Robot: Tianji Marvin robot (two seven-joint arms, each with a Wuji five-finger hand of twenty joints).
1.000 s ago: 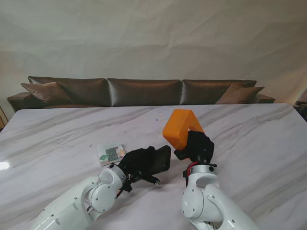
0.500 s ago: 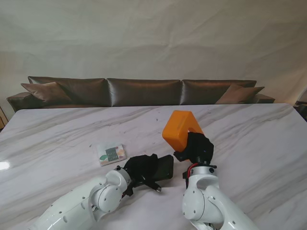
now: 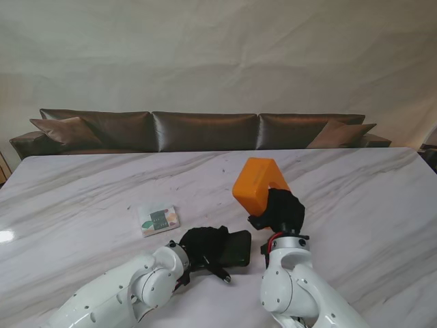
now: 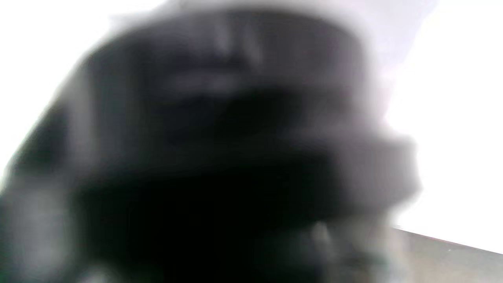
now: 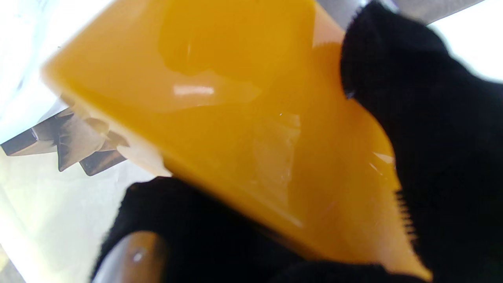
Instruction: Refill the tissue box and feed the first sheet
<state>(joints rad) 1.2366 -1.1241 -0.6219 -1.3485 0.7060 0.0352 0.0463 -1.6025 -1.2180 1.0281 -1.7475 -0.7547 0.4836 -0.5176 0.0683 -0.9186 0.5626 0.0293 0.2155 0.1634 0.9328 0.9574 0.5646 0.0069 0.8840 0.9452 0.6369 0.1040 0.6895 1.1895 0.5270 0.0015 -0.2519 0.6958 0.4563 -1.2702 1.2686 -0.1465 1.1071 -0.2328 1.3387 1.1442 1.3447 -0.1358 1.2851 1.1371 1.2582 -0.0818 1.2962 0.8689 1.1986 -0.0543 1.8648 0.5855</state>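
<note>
Marble table (image 3: 355,205) at lower centre: the orange tissue box (image 3: 258,183) is held gripped aloft by the right hand (image 3: 278,210), while the left hand (image 3: 205,244), gripping a dark lid (image 3: 232,247), has been lowered and drawn rightward, leaving the tissue pack (image 3: 158,219) still unloaded.

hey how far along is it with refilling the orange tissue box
Early. Done: the right hand has the orange tissue box lifted off the table, tilted. In hand: the left hand grips a flat black piece, possibly the box's cover; its wrist view is too blurred to confirm. Left: the tissue pack lies untouched on the table, so loading it and feeding the first sheet remain.
</note>
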